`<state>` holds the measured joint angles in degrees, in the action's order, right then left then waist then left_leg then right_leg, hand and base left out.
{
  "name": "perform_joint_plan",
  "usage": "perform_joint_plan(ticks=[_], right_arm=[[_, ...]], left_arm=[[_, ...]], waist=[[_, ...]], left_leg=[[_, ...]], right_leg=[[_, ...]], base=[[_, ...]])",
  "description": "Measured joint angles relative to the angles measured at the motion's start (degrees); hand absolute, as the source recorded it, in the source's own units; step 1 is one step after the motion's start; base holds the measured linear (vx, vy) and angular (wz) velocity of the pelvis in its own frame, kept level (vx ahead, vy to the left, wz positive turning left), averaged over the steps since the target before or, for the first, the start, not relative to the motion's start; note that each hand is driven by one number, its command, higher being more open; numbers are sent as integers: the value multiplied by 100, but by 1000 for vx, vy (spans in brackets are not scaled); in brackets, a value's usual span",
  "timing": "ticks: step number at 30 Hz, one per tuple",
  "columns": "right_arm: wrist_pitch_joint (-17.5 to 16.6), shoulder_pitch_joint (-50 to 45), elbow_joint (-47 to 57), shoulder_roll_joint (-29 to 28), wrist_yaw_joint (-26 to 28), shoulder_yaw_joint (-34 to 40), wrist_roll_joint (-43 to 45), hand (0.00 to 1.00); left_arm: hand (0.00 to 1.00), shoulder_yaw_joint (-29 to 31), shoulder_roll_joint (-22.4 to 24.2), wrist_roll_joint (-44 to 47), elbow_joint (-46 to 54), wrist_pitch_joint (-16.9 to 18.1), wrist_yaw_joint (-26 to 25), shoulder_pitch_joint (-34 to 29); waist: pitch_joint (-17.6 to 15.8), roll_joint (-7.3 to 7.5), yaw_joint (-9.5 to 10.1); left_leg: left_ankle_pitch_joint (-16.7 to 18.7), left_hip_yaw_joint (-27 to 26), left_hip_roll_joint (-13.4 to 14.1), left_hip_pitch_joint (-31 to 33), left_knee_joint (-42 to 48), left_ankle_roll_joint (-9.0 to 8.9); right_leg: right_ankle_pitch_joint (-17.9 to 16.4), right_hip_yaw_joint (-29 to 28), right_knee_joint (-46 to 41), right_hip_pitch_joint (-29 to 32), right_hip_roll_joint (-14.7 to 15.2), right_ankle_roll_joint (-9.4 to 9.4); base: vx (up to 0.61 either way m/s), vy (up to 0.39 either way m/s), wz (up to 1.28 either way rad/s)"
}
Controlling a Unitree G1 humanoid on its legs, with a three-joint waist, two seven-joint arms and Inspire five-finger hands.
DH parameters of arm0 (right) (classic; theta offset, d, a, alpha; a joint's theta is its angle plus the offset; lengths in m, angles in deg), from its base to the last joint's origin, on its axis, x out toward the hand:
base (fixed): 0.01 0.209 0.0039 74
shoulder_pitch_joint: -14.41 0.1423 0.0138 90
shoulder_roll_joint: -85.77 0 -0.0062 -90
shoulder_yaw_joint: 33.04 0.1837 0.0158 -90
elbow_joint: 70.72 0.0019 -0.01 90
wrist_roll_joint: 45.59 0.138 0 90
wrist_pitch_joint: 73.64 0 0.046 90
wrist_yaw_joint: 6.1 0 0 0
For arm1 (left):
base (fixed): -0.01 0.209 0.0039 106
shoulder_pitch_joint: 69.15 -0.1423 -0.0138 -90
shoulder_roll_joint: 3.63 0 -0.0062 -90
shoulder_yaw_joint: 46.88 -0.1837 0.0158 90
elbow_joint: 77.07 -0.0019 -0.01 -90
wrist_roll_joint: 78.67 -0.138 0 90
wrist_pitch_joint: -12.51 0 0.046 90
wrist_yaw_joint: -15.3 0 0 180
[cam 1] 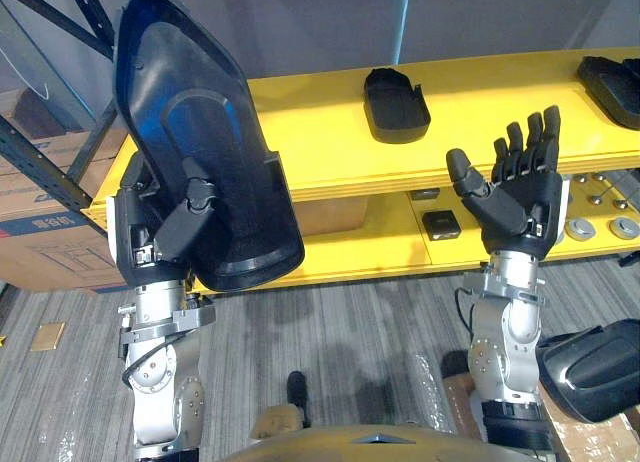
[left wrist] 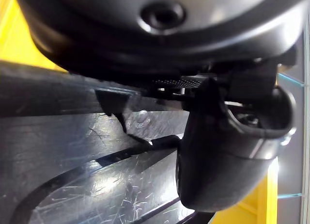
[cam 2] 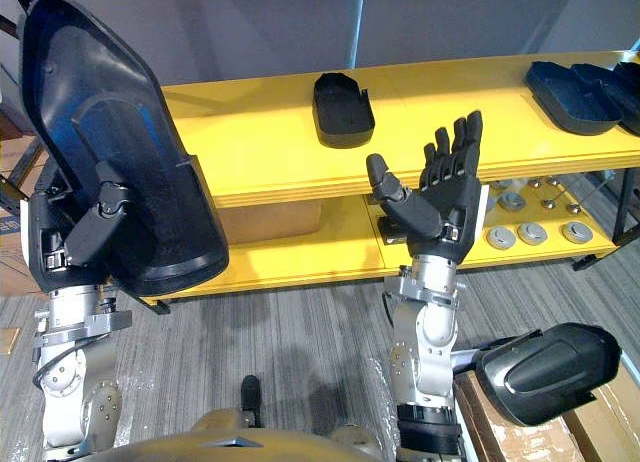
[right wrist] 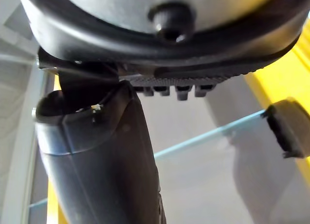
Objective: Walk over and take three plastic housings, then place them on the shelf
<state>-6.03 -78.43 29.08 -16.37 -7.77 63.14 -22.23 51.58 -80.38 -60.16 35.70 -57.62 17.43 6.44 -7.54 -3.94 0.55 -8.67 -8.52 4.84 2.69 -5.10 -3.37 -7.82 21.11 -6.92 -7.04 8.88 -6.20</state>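
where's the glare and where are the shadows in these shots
Left wrist view: white glare streaks on the scratched inside of the plastic housing that the left hand grips. Left eye view: a blue sheen on that housing, none on the open right hand. Right eye view: the lower shelf lies in soft shade under the top shelf.
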Motion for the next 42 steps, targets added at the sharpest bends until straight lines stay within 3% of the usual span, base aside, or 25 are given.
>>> perform_joint_plan(ticks=[7, 17, 29, 36, 38, 42], right_arm=[[119, -329, 7, -11, 433, 9, 9, 100], [415, -464, -16, 91, 857, -332, 278, 100], [188, -545, -68, 134, 969, -861, 381, 100], [176, -599, -230, 84, 838, -1068, 0, 100], [179, -644, -309, 82, 892, -1135, 16, 100], [198, -788, -393, 87, 1070, -1112, 197, 100]], left_arm=[[0, -268, -60, -118, 0, -118, -128, -96], [0, -623, -53, -74, -134, -398, -257, -187], [0, -829, -213, -48, -298, -420, 62, -168], [0, -998, -259, 145, -298, -589, 91, -199], [0, -1025, -292, 147, -298, -628, 64, -220], [0, -891, -288, 189, -467, -631, -100, -404]], waist=[[52, 91, -112], [66, 49, -72], [101, -4, -86], [133, 15, -53], [133, 21, -21], [-125, 109, 58]], left_leg=[[-80, -117, -1, 2, 2, 41], [-124, 0, -51, 74, 85, 61], [-158, 19, -41, 50, 0, 66], [-130, 10, -19, 118, 27, 51], [-49, -54, 5, 249, 250, 83], [330, -258, 237, 924, 2273, 84]], right_leg=[[112, -122, 21, 28, 8, -63], [-9, -56, -223, 109, 67, -48], [-80, -99, -312, 200, 63, 6], [-29, -136, -154, 210, 2, 17], [-48, -241, -242, 289, 11, 37], [-176, -431, -500, 182, 52, 86]], base=[[8, 7, -7], [-6, -1, 5], [-35, -2, 1], [14, -15, -1], [67, -28, -17], [12, -62, -22]])
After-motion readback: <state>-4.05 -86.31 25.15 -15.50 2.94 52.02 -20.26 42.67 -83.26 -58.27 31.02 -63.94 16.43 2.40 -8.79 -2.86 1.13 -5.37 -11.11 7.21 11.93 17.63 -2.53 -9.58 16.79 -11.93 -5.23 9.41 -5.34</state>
